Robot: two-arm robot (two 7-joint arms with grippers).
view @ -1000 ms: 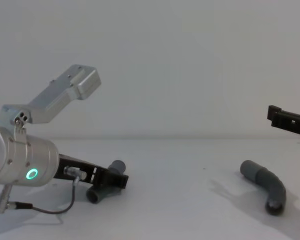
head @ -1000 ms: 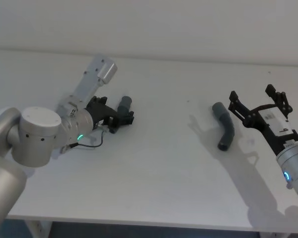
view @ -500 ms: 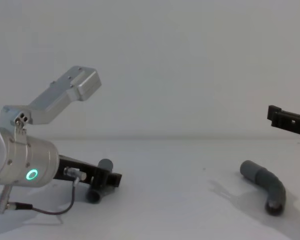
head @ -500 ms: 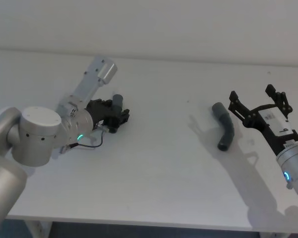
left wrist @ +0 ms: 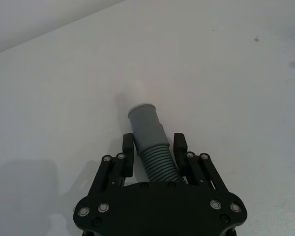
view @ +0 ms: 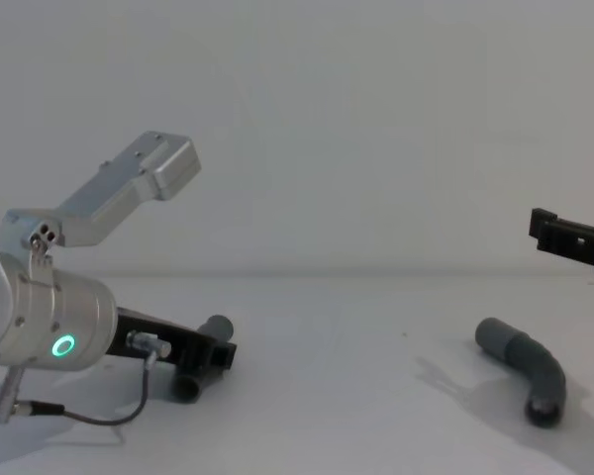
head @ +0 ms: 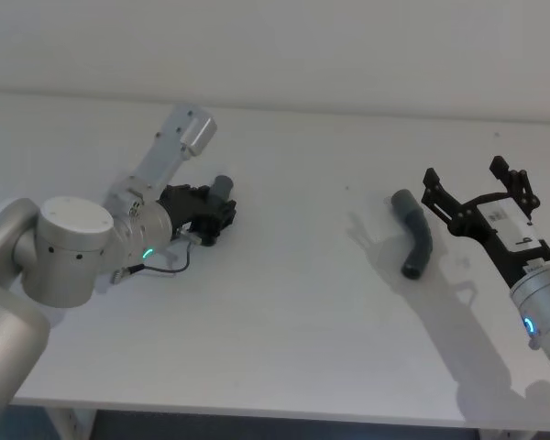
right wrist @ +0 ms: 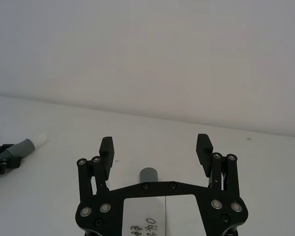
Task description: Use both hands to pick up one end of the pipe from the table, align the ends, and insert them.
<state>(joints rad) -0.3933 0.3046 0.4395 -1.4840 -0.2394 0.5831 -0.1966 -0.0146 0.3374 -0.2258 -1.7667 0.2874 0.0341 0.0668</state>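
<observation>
Left fingers — snug on pipe (ribbed)

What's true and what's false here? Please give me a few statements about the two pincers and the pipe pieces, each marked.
1. The left pincer grips the ribbed pipe piece. True.
2. The right pincer holds the bent pipe piece. False: that piece lies free on the table.
3. The two pipe pieces are joined. False: they are far apart, one towards each side of the table.
4. The right pincer is open. True.
</observation>
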